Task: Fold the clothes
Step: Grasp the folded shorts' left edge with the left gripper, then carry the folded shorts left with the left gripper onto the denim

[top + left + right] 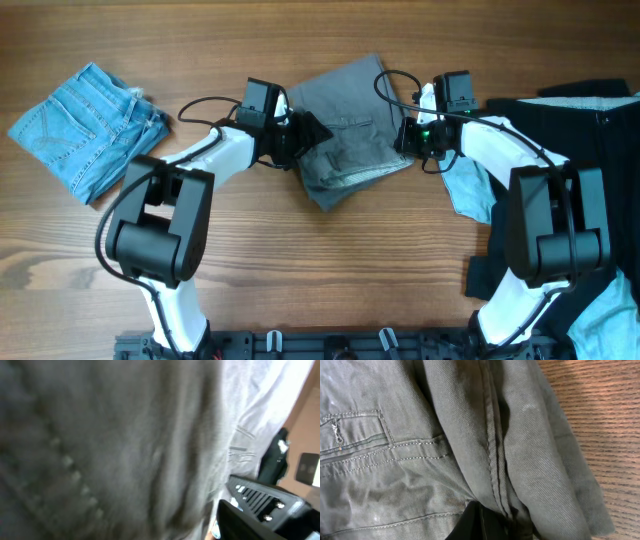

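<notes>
Overhead: grey shorts between both pincers

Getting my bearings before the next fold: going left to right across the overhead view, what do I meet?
Denim shorts → left gripper → grey shorts → right gripper → black clothes.

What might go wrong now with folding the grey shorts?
The left gripper and right gripper sit at opposite edges of the grey shorts; if one slips, the fold may go crooked. The right edge is bunched in layers and could stay lumpy. A cable loops over the shorts and might snag.
</notes>
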Available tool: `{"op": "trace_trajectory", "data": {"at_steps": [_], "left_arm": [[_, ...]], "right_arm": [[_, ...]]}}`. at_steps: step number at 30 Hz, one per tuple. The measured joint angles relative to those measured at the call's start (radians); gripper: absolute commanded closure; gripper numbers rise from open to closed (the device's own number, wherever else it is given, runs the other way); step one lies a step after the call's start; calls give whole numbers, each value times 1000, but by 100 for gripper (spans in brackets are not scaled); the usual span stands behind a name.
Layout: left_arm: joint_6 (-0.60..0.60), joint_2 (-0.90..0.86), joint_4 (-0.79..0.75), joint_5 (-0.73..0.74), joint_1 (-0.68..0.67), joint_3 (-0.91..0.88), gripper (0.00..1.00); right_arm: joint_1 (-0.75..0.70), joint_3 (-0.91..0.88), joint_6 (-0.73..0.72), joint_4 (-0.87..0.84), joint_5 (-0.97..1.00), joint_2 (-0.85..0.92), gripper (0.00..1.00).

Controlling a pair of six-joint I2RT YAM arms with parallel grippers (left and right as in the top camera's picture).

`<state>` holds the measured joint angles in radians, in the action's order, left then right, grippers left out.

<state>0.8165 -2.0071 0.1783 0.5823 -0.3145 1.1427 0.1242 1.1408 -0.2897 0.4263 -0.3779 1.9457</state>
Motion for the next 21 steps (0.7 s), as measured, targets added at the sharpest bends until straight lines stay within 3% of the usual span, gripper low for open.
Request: {"op": "trace_trajectory", "data": {"at_steps": [4, 5, 6, 7, 11, 14, 18, 21], "left_arm": [[-12, -33, -39, -9, -10, 3, 61], [-29, -36, -41, -11, -13, 4, 71], [-56, -39, -36, -21, -22, 8, 89], [-90, -41, -21, -36, -32, 11, 96], [-196, -42, 100, -42, -44, 33, 96], [-254, -16, 273, -16, -20, 45, 96], [-341, 100, 573, 19, 140, 125, 96], [-360, 264, 546, 48, 290, 277, 96]], "right_arm": [[0, 6, 0, 15, 0, 1, 96], [0, 8, 0, 22, 1, 2, 96], [0, 10, 0, 25, 1, 3, 96], [0, 14, 0, 37, 1, 3, 96], [0, 17, 38, 135, -18, -9, 95], [16, -18, 104, 218, -61, -47, 95], [18, -37, 119, 220, -76, -119, 94], [14, -37, 106, 216, -78, -197, 95]]}}
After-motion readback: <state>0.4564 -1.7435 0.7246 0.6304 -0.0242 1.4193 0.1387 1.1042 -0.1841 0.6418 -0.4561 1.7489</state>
